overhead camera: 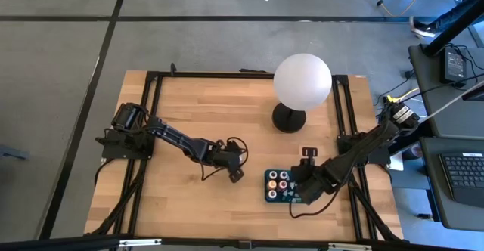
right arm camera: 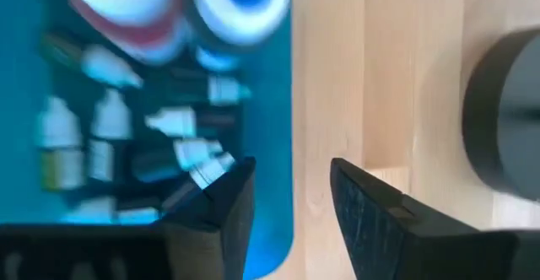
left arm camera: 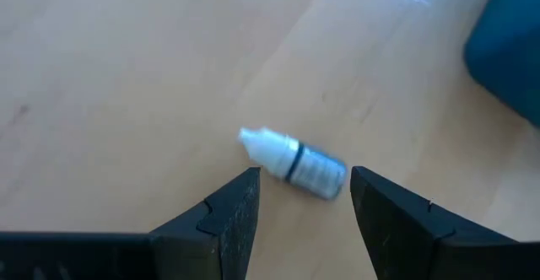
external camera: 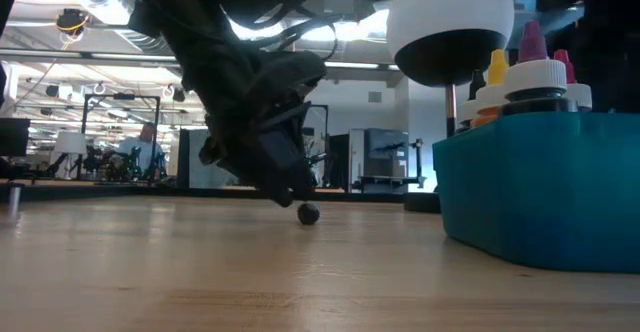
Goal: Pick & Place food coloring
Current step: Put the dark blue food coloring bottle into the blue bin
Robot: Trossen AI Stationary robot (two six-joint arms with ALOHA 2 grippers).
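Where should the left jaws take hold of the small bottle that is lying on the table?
Grip the small bottle across its clear body, behind the white cap, coming straight down from above. It lies on its side on the table, and the open left gripper is already just short of it, jaws set either side of the body.

I see one small clear food coloring bottle (left arm camera: 295, 163) with a white cap, lying on its side on the bare wood. The other bottles and pots (overhead camera: 279, 184) are packed together, red, yellow and purple, mostly white-capped.
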